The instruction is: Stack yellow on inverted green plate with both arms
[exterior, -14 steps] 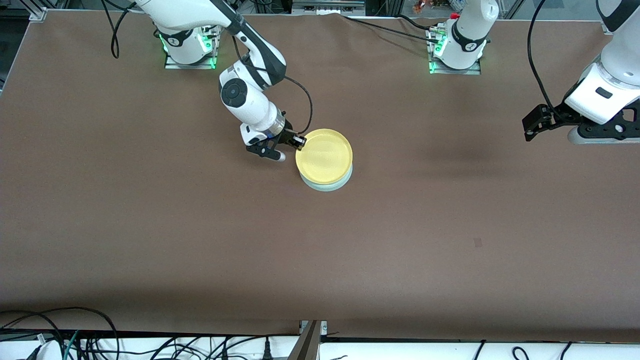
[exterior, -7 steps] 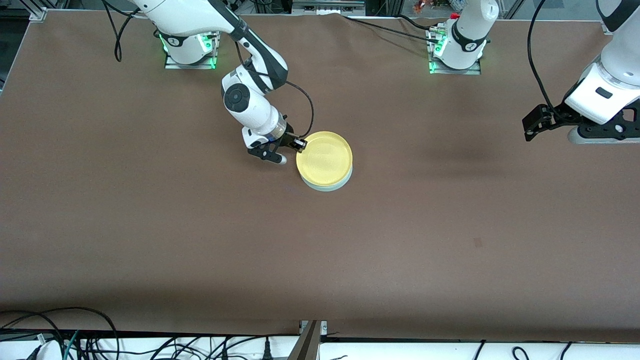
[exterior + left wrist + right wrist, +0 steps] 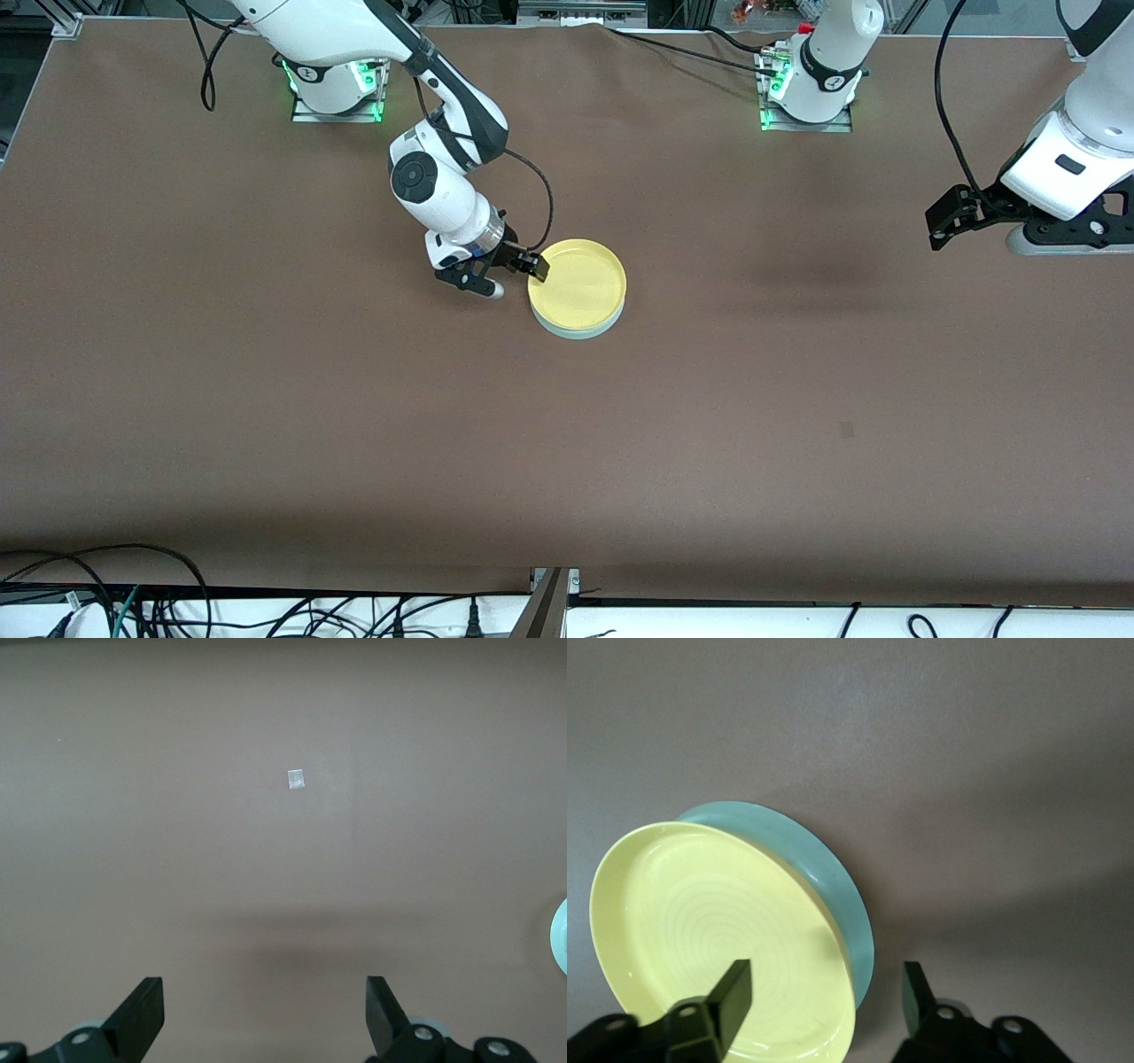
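The yellow plate [image 3: 580, 283] lies rim up on the inverted green plate [image 3: 580, 331], near the table's middle. My right gripper [image 3: 514, 276] is at the yellow plate's edge toward the right arm's end. In the right wrist view the right gripper [image 3: 826, 992] is open and straddles the rim: one finger is over the yellow plate [image 3: 718, 930], the other outside it. The green plate [image 3: 837, 886] shows under it as a crescent. My left gripper [image 3: 952, 221] waits open and empty in the air over the left arm's end of the table, and shows in its wrist view [image 3: 263, 1014] over bare cloth.
The brown cloth table [image 3: 354, 425] holds only the two plates. A small pale square mark [image 3: 296, 779] lies on the cloth below the left gripper. Cables hang along the edge nearest the front camera [image 3: 133, 602].
The right gripper has opened at the yellow plate's rim. The yellow plate has sunk and now lies flatter on the green plate. The left arm has not moved.
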Robot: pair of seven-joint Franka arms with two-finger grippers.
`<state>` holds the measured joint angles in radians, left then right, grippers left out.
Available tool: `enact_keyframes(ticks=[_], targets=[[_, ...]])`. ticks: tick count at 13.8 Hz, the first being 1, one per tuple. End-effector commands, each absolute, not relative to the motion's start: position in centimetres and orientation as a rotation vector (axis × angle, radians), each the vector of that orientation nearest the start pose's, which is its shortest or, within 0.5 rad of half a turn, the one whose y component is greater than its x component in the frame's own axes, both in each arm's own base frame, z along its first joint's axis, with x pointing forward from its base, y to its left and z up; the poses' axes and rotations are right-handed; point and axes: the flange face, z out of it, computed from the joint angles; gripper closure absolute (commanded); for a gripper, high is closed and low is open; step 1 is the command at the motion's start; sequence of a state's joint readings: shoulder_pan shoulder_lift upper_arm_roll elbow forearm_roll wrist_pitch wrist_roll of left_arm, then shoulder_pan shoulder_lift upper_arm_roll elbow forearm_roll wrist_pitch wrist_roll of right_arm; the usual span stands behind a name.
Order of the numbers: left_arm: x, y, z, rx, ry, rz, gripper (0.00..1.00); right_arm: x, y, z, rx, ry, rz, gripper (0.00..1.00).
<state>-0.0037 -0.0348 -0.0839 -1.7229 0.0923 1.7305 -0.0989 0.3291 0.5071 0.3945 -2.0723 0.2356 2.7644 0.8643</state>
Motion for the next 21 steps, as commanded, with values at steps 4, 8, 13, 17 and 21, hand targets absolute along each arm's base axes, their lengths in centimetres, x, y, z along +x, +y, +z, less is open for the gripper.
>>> enact_keyframes(ticks=[4, 8, 13, 17, 21], targets=[[55.2, -4.2, 59.1, -3.087, -0.017, -0.086, 0.0, 50.7, 35.8, 28.8, -2.787, 0.596, 0.068, 0.01], [55.2, -4.2, 59.1, -3.087, -0.017, -0.088, 0.0, 56.2, 30.7, 37.4, -2.943, 0.56, 0.187, 0.0], [55.2, -4.2, 59.1, -3.087, -0.017, -0.088, 0.0, 60.5, 20.3, 46.7, -3.028, 0.413, 0.222, 0.0], [55.2, -4.2, 59.1, -3.087, -0.017, -0.088, 0.0, 60.1, 12.9, 52.4, -3.037, 0.381, 0.157, 0.0], [55.2, -4.3, 59.2, -3.086, -0.012, -0.091, 0.0, 58.6, 9.5, 55.8, -3.07, 0.357, 0.134, 0.0]])
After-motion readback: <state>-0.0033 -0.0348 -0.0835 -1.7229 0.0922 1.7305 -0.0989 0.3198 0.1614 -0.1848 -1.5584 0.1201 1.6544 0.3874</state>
